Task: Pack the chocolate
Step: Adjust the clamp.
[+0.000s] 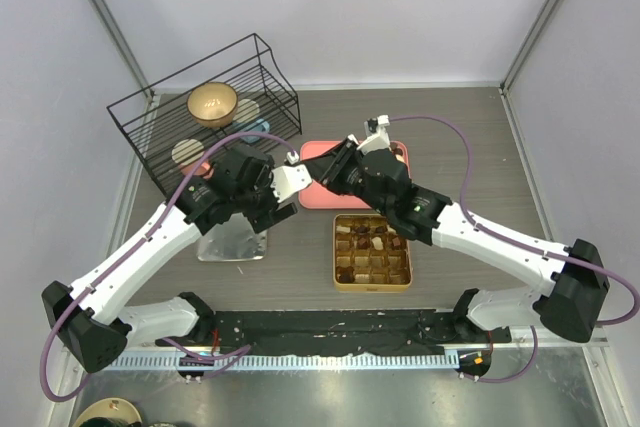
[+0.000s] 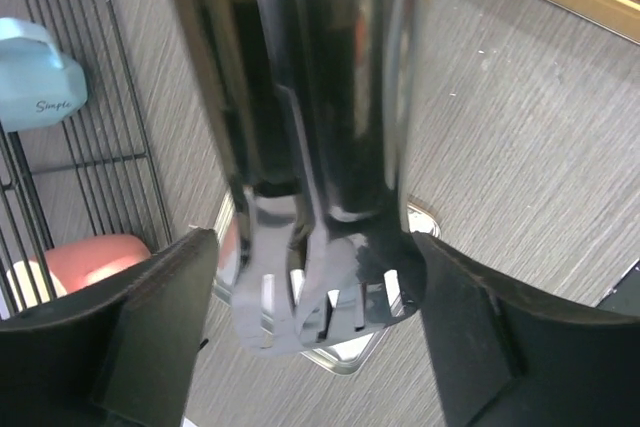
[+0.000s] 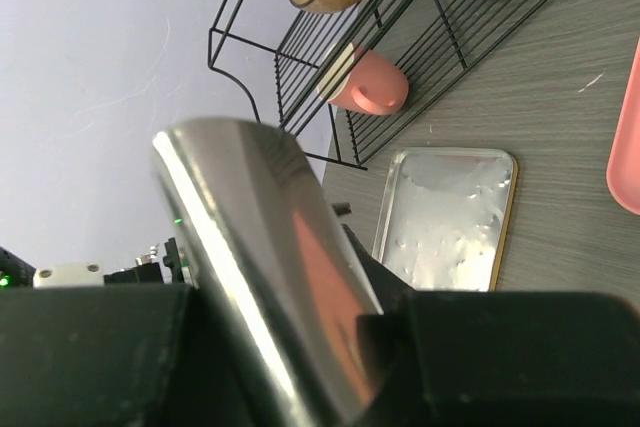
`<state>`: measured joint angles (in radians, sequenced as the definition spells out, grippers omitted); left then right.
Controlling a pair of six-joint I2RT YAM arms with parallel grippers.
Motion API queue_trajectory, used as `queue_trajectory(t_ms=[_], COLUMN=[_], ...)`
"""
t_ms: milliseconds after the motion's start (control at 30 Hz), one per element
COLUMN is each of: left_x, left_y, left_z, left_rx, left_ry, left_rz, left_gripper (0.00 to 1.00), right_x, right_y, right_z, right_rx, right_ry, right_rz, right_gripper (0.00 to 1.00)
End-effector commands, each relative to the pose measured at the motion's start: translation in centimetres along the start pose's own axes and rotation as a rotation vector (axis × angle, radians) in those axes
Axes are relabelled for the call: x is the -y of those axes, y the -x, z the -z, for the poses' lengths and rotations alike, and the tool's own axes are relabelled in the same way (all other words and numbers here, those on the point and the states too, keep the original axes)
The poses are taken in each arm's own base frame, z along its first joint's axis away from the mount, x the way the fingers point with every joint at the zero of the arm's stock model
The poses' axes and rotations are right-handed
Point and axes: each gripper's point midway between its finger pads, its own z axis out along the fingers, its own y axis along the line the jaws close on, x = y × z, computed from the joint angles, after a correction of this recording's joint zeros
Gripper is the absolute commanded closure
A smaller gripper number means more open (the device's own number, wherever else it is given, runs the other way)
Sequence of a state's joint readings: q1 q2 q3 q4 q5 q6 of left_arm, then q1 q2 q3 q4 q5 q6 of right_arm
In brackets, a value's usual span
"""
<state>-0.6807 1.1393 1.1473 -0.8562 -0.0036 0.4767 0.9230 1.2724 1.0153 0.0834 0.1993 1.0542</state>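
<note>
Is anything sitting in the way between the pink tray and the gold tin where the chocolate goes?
Nothing visible stands on the table between the pink tray and the gold tin, which already holds chocolate. The right gripper, shut on metal tongs, hangs over the tray's near side and hides part of it.

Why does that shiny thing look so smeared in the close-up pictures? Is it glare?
Left wrist: the metal tongs sit very close, mirror-like with streaky reflections. Right wrist: the same metal is blurred with a pink tint, while the wire rack behind is sharp. Top view: evenly lit.
</note>
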Motion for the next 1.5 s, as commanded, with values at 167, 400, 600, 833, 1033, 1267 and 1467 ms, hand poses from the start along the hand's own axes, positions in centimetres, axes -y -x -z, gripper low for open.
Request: queue_trajectory(t_ms=[167, 400, 600, 833, 1033, 1267, 1467], left_x=[-0.5, 0.1, 0.5, 0.7, 1.2, 1.7, 2.2], left_y=[0.4, 1.3, 1.7, 3.1, 3.1, 3.7, 4.6], left_z=[0.8, 1.2, 1.7, 2.7, 2.9, 3.4, 4.2], left_rx=[-0.001, 0.028, 0.043, 0.085, 0.092, 0.116, 0.146], left_ry=[0.005, -0.039, -0.065, -0.092, -0.119, -0.148, -0.189], left_rz=[-0.018, -0.005, 0.004, 0.024, 0.034, 0.042, 0.05], left_gripper=[0.56, 0.7, 0.79, 0.8, 0.82, 0.85, 0.86], right_x=[-2.3, -1.8, -2.2, -2.1, -2.6, -3.6, -2.9], right_y=[0.9, 0.2, -0.4, -1.3, -1.4, -2.3, -4.2], right_z=[1.7, 1.6, 1.0, -0.3, -0.7, -0.4, -0.3], right_rx=[0.015, 0.017, 0.015, 0.012, 0.022, 0.001, -0.022], right_ry=[0.074, 0.114, 0.161, 0.174, 0.208, 0.302, 0.304], right_rz=[0.033, 0.034, 0.068, 0.078, 0.074, 0.102, 0.188], right_gripper=[0.84, 0.76, 0.64, 0.63, 0.7, 0.81, 0.89])
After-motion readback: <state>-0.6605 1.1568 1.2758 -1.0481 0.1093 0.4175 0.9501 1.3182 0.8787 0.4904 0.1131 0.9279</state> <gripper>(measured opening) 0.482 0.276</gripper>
